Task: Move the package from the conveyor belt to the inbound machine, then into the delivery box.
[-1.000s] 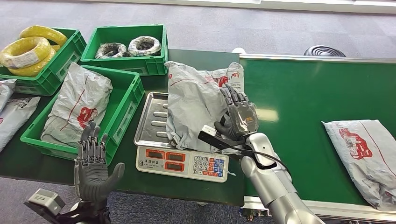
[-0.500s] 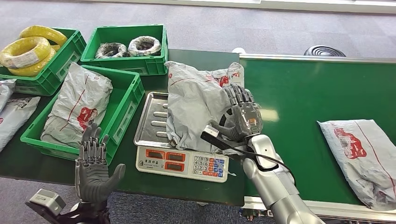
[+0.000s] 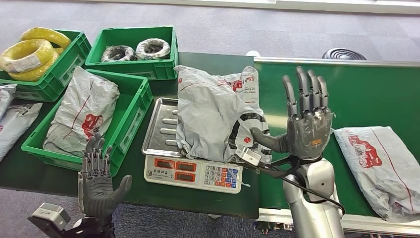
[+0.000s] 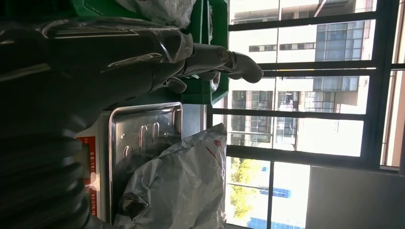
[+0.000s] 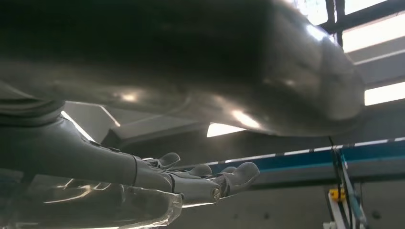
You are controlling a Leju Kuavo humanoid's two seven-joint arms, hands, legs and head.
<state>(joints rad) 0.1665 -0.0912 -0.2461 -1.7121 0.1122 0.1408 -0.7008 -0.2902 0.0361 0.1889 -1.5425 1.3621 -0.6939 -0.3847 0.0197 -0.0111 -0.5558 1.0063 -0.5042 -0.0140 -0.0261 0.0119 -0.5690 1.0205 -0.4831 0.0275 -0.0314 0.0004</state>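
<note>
Package parked on the scale, both hands free.
Grey package (image 3: 210,116) draped over scale tray (image 3: 161,130), overhanging toward conveyor belt (image 3: 346,99). Right hand (image 3: 304,126) raised, fingers spread, gripping nothing; left hand (image 3: 100,186) likewise splayed. Could slide off when regrasped for green crate (image 3: 130,119).

Grey packages, five: one on the scale (image 3: 193,173) tray (image 3: 213,116), one on the conveyor belt (image 3: 346,94) at 3 o'clock (image 3: 379,166), one in the near crate (image 3: 81,111), two at 9 o'clock (image 3: 15,124) (image 3: 6,94). Green crates, three (image 3: 131,116) (image 3: 133,37) (image 3: 67,64). Yellow coils, three (image 3: 25,54) (image 3: 45,35); dark wrapped coils, two (image 3: 118,53) (image 3: 153,48).
</note>
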